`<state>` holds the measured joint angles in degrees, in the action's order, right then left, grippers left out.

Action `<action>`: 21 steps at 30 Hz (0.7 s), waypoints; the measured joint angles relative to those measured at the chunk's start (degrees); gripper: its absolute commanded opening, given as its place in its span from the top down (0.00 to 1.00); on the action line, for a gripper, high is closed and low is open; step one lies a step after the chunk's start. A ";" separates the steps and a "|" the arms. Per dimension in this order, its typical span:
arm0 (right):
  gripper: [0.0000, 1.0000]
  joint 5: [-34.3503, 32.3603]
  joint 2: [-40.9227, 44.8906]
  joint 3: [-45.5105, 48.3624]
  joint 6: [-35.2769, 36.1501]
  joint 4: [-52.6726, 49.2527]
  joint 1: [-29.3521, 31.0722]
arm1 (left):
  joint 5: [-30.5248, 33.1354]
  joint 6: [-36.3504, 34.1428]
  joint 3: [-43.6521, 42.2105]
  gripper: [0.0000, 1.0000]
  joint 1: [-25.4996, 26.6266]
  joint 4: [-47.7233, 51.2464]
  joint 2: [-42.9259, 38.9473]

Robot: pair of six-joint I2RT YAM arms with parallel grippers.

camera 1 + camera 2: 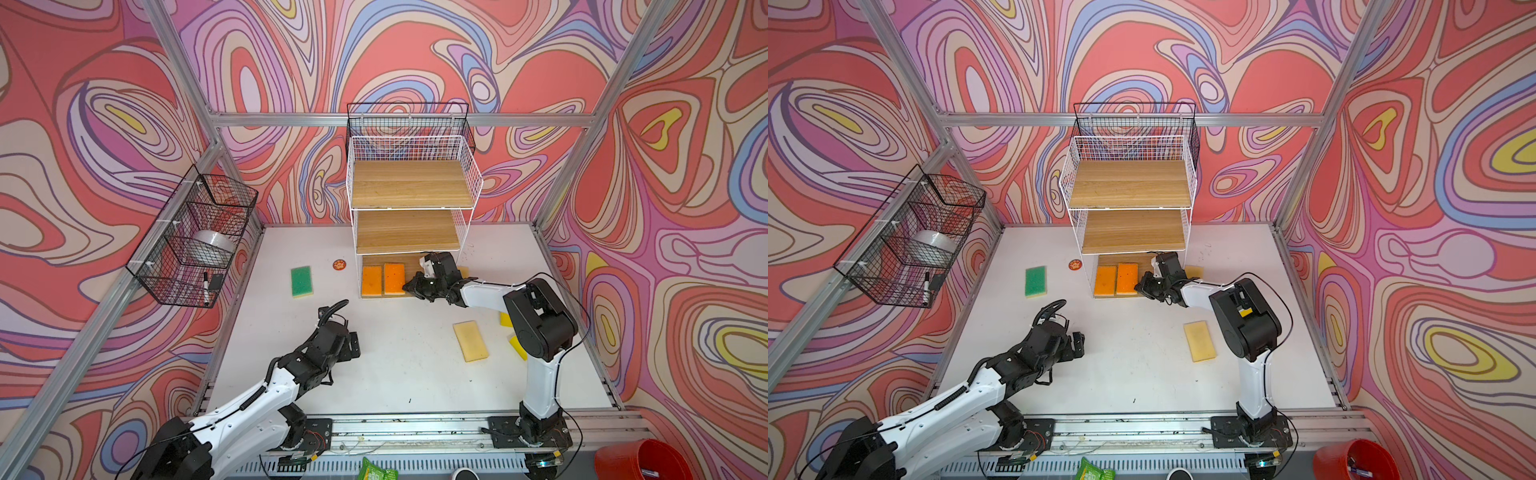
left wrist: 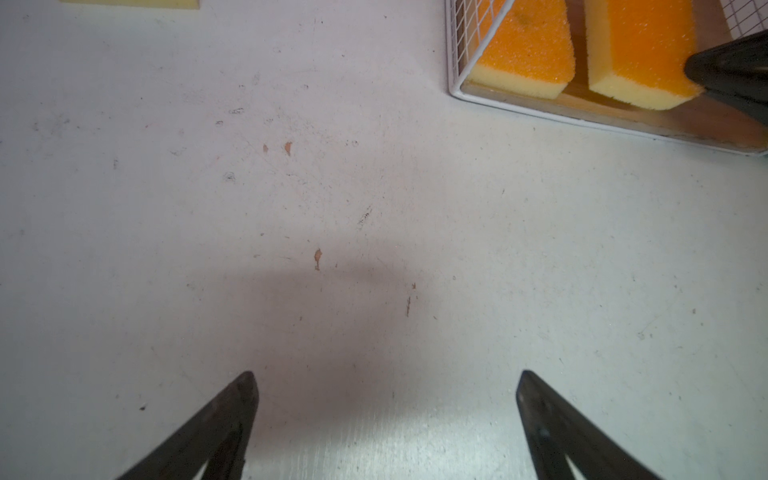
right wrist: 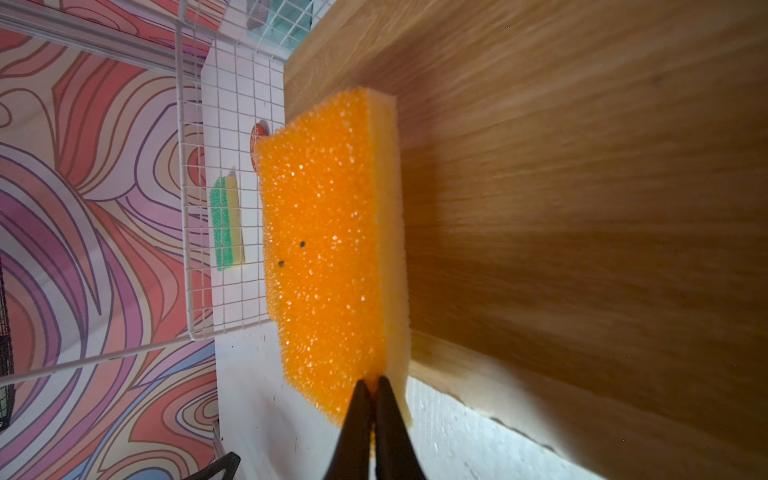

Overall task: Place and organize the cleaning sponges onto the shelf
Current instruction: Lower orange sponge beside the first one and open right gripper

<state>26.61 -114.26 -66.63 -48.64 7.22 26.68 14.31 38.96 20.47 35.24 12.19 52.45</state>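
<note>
The white wire shelf stands at the back. Two orange sponges lie side by side on its bottom board. My right gripper is shut on the near edge of the right orange sponge. A green sponge lies left of the shelf. A sponge with its pale back up lies right of centre, and bright yellow sponges peek from behind the right arm. My left gripper hovers open over bare table.
A small round orange disc lies between the green sponge and the shelf. Black wire baskets hang on the left wall, and another hangs behind the shelf. A red bucket sits past the front right corner.
</note>
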 measured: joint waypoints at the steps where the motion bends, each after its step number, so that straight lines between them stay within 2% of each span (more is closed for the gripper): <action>1: 1.00 0.00 -0.22 -0.07 0.00 0.02 0.00 | -0.02 -0.02 0.00 0.02 0.00 0.00 0.00; 21: 1.00 0.37 -3.48 -1.44 -0.24 1.07 0.00 | -0.44 -0.22 -0.02 0.02 0.00 0.00 -0.02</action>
<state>26.98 -117.73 -68.07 -48.88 8.29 26.68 13.87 38.74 20.45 35.24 12.19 52.42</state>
